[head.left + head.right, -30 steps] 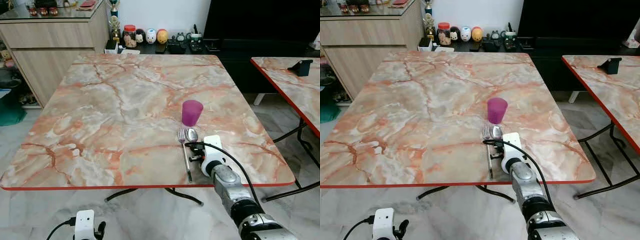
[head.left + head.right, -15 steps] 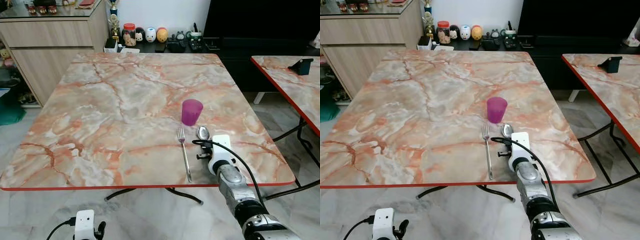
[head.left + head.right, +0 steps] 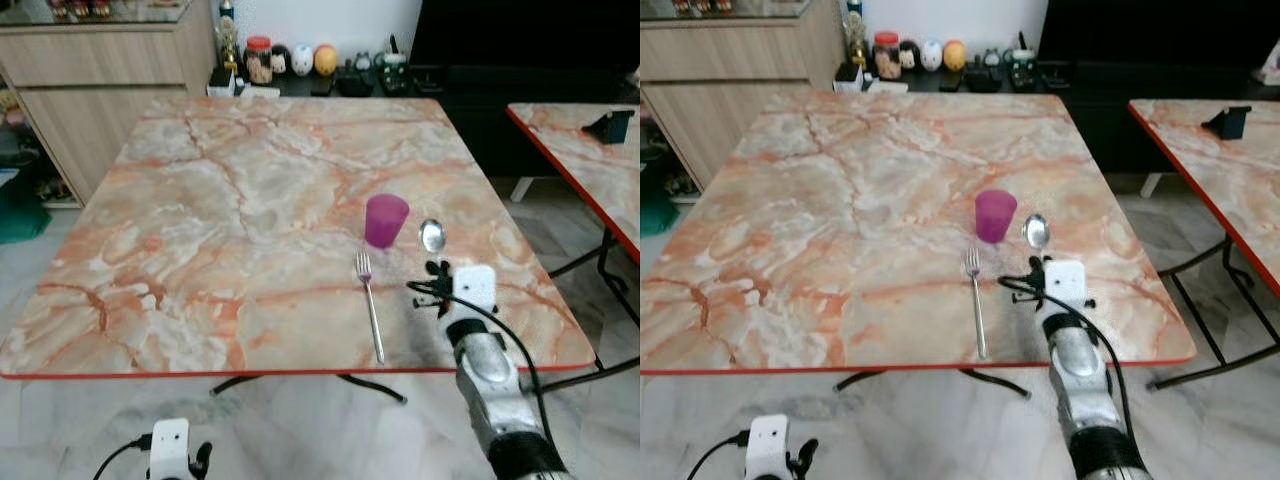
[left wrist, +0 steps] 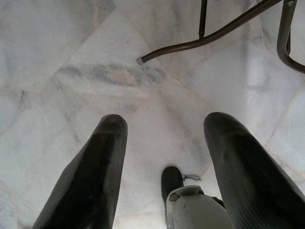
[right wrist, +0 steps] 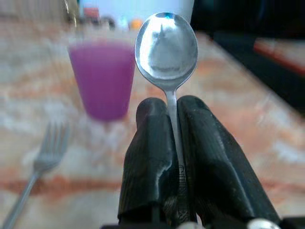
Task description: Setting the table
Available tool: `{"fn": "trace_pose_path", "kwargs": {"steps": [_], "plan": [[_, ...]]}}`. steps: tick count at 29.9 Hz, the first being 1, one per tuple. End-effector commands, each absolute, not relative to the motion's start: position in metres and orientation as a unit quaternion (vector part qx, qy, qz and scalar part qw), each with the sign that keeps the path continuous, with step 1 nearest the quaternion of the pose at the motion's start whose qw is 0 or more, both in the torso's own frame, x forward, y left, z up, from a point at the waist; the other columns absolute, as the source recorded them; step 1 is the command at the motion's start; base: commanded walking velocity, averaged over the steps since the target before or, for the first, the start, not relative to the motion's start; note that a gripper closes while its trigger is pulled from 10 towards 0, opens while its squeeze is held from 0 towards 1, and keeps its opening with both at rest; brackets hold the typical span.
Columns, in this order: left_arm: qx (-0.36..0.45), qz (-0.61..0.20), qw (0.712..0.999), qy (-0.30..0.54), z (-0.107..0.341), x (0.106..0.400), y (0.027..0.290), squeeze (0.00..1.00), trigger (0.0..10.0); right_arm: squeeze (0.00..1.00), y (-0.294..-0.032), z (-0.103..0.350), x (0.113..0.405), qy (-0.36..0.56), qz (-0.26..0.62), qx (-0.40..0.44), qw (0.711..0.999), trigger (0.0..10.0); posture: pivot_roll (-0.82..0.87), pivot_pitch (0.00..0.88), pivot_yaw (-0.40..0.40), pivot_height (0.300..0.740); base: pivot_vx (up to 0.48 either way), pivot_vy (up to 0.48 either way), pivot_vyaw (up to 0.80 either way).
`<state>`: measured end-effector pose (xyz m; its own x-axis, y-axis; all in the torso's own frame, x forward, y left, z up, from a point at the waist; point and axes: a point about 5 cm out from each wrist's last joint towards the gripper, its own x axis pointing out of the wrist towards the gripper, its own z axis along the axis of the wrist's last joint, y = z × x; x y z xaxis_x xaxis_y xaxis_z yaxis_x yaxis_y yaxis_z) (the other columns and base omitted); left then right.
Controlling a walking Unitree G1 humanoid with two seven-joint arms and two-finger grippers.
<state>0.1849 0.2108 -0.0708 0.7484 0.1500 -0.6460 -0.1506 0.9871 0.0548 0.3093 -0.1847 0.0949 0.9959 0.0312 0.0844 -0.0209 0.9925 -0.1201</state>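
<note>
Right gripper point(image 5: 172, 112) has its jaws clamped on the spoon point(image 5: 167, 45) handle, bowl sticking out past the tips, above the table point(image 3: 200, 200). Purple cup point(image 5: 101, 78) and fork point(image 5: 40, 164) sit to the left. Left gripper point(image 4: 164, 138) hangs idle, jaws apart.

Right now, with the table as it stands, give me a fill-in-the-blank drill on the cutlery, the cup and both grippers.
1. The right gripper is shut on the ____.
2. The fork lies flat on the table, just in front of the ____ cup.
3. The spoon is held to the ____ of the cup, as the robot sees it.
4. The left gripper hangs open over the ____.

Missing words: spoon; purple; right; floor
</note>
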Motion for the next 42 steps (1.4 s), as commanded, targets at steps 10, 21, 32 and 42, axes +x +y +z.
{"fn": "trace_pose_path", "kwargs": {"steps": [10, 21, 32, 42], "plan": [[0.001, 0.078, 0.93, 0.358, -0.074, 0.182, 0.209, 0.0, 10.0, 0.0, -0.174, 0.145, 0.305, -0.147, 0.034, -0.077, 0.986, 10.0, -0.09, 0.0, -0.034, 0.719, 0.0, 0.0, 0.0], [0.011, 0.067, 0.93, 0.362, -0.075, 0.181, 0.207, 0.0, 10.0, 0.0, -0.158, 0.15, 0.303, -0.15, 0.061, -0.065, 0.985, 10.0, -0.08, 0.0, -0.03, 0.719, 0.0, 0.0, 0.0], [0.013, 0.059, 0.932, 0.358, -0.074, 0.182, 0.204, 0.0, 10.0, 0.0, -0.157, 0.154, 0.308, -0.139, 0.05, -0.063, 0.987, 10.0, -0.09, 0.0, -0.032, 0.719, 0.0, -0.266, 0.0], [0.012, 0.06, 0.932, 0.356, -0.074, 0.182, 0.203, 0.0, 10.0, 0.0, -0.159, 0.155, 0.311, -0.131, 0.043, -0.057, 0.989, 10.0, -0.09, 0.0, -0.035, 0.719, 0.0, -0.45, 0.0]]}}
